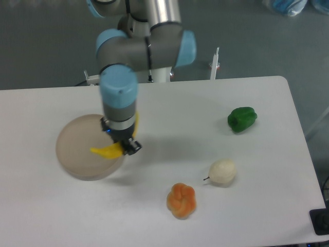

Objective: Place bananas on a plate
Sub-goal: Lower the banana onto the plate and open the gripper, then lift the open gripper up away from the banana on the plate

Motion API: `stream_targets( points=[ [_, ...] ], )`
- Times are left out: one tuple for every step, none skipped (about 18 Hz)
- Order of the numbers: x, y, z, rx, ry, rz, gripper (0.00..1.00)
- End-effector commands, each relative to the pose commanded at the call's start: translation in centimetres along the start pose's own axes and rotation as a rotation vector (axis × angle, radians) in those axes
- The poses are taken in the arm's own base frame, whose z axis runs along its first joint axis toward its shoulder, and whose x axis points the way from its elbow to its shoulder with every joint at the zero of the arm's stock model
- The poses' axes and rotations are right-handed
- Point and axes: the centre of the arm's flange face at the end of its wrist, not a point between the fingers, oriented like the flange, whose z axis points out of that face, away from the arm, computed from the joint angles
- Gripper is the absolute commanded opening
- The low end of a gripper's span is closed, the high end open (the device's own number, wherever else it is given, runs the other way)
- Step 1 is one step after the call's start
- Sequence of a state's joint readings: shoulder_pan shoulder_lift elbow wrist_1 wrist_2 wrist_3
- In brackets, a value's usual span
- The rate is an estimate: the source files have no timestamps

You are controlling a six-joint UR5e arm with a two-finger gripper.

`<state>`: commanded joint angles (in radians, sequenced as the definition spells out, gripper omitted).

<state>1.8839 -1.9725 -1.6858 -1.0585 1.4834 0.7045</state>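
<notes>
white table [154, 206]: hand [123, 145] hides part of bananas [105, 151] over plate [72, 149].

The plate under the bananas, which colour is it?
Tan-beige, as the fixed camera shows: plate, bananas.

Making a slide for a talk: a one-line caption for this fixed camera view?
Gripper holding the small yellow banana toy over the round tan plate's right edge.

Matt tan plate [77, 149], smooth plastic-looking yellow bananas [107, 151], glossy green pepper [242, 119], matt white table [169, 206]
</notes>
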Motion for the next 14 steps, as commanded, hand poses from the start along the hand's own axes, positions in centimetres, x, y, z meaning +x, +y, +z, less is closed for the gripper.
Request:
stream_targets(
  points=[
    [1.3, -1.1, 1.4, -0.017, 0.013, -0.049, 0.00],
    [1.8, -1.7, 1.8, -0.018, 0.013, -0.089, 0.00],
    [2.8, -2.4, 2.6, -0.025, 0.019, -0.081, 0.00],
    [3.7, -2.9, 4.0, -0.032, 0.025, -0.067, 0.00],
    [3.4, -3.4, 5.2, -0.022, 0.016, -0.074, 0.03],
    [3.7, -3.9, 5.7, -0.009, 0.008, -0.081, 0.07],
    [3.8, -3.8, 6.0, -0.004, 0.001, -0.081, 0.28],
    [4.0, -3.7, 6.1, -0.008, -0.002, -0.080, 0.51],
    [4.0, -3.6, 5.3, -0.002, -0.013, -0.081, 1.00],
    [4.1, -3.6, 4.5, 0.011, -0.020, -0.079, 1.00],
    [4.0, -3.7, 3.5, 0.026, -0.029, -0.080, 1.00],
    [4.1, -3.8, 2.5, 0.041, -0.039, -0.077, 1.00],
    [4.0, -4.0, 1.6, 0.054, -0.047, -0.077, 1.00],
    [3.8, -4.0, 0.5, 0.070, -0.057, -0.078, 1.00]
  ],
)
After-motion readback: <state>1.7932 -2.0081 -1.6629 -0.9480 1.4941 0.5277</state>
